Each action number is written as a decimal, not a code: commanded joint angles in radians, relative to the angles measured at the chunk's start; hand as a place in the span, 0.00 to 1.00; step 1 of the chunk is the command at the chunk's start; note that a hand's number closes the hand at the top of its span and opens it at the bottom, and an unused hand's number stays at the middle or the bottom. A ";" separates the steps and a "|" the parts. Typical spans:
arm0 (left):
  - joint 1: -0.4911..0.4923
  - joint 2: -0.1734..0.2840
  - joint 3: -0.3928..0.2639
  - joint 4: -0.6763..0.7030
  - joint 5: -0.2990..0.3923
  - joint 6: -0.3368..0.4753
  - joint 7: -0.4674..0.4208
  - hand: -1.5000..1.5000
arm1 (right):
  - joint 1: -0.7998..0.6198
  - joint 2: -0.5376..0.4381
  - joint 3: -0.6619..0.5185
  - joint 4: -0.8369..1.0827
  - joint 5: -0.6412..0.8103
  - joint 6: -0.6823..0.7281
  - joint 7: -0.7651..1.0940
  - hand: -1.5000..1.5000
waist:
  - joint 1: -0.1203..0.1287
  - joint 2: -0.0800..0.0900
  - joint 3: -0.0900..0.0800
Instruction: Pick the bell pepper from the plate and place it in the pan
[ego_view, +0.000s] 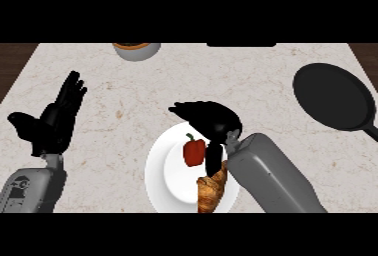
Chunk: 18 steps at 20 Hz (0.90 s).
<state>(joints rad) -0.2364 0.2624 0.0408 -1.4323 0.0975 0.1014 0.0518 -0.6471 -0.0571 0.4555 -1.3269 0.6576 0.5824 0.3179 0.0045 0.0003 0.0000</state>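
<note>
A red bell pepper (194, 152) lies on the white plate (164, 167) in the lower middle of the head view. My right hand (210, 119) hovers over the plate's upper right part, just above and to the right of the pepper, fingers curled downward and holding nothing. The black pan (334, 97) sits at the right edge of the counter with its handle pointing toward the lower right. My left hand (53, 120) rests open at the left, fingers up.
A croissant (212, 189) lies on the plate's lower right, beside my right forearm. A grey bowl (136, 50) with orange content stands at the counter's far edge. A dark object (241, 44) shows at the top edge.
</note>
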 joint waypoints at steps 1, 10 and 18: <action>0.013 -0.003 0.009 -0.023 -0.019 0.008 0.011 0.50 | -0.009 -0.014 0.005 -0.023 0.051 0.065 0.026 0.00 | -0.002 -0.001 0.000; 0.090 0.005 0.034 -0.079 -0.015 -0.031 -0.005 0.50 | 0.039 0.052 0.074 0.013 0.178 0.089 0.089 0.00 | 0.000 -0.002 0.000; -0.011 -0.063 0.012 -0.031 -0.070 0.010 0.024 0.50 | -0.013 0.057 0.103 0.191 0.188 -0.043 0.017 0.00 | 0.002 0.000 0.000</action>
<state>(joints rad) -0.2373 0.2236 0.0588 -1.4626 0.0491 0.0967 0.0754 -0.6664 -0.0039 0.5249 -1.1632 0.8438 0.5820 0.3258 0.0060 0.0007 0.0000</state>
